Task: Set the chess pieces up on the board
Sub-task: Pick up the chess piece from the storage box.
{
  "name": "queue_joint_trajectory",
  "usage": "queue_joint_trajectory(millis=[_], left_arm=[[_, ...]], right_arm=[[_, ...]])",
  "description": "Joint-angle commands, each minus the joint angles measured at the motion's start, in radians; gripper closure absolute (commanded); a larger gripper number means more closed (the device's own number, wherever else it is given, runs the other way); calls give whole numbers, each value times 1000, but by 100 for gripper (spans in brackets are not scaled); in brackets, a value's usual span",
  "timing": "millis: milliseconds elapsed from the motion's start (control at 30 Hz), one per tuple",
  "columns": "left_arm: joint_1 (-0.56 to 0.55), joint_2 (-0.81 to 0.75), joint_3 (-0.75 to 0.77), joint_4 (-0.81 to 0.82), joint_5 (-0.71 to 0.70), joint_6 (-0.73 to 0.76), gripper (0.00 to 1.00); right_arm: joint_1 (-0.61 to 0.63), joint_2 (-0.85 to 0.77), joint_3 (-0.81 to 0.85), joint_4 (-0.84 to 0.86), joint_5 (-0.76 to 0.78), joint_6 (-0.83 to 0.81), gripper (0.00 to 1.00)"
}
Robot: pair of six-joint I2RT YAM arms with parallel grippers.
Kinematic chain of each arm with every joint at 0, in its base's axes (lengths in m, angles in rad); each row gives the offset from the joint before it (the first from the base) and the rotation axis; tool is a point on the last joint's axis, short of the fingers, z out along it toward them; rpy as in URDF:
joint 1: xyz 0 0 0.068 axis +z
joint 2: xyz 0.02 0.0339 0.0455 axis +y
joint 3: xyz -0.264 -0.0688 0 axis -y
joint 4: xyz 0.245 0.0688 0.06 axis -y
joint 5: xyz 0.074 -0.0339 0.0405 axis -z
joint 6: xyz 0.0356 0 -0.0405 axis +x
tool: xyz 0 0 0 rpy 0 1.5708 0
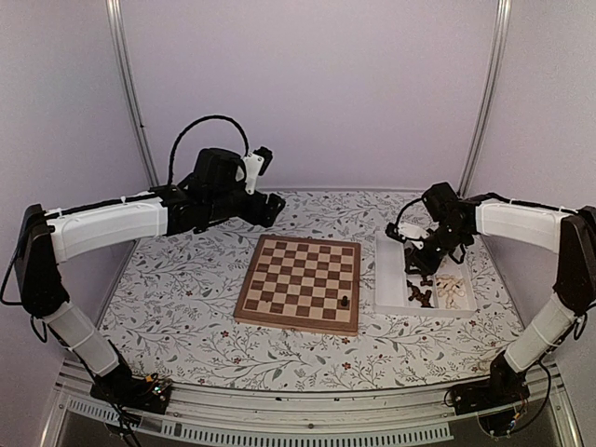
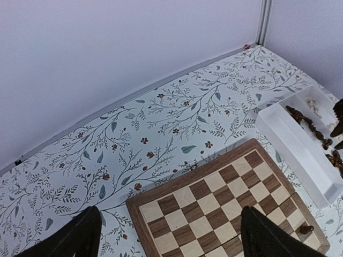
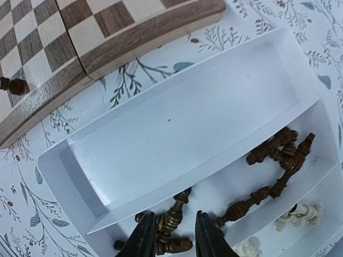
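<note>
Right jaws astride dark piece [image 3: 172, 219] in tray [image 3: 177, 134], left arm [image 1: 112, 223] aloft

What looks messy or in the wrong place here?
Nothing is spilled or broken. The dark pieces lie tumbled on their sides in the white tray, with cream pieces heaped in the next compartment. Only one dark piece stands on the board, near one corner.

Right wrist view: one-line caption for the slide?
Right gripper poised over dark chess pieces in the white tray, fingers narrowly apart astride one; cream pieces and the board edge nearby.
</note>
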Motion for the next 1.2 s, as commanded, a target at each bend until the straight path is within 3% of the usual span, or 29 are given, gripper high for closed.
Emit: queue_joint_trajectory(millis=[0,700,833,1167], left_arm=[[11,-3,19,2,25,-6,8],[6,-13,19,1,31,-4,8],[5,-9,20,2,35,-4,8],[2,-3,19,0,38,-1,8]], right_arm=[[16,20,-70,-3,29,26,74],[-24,133,-108,31,70,64,78],[-29,126,-109,34,79,66,73],[-38,199,-130,46,79,69,71]])
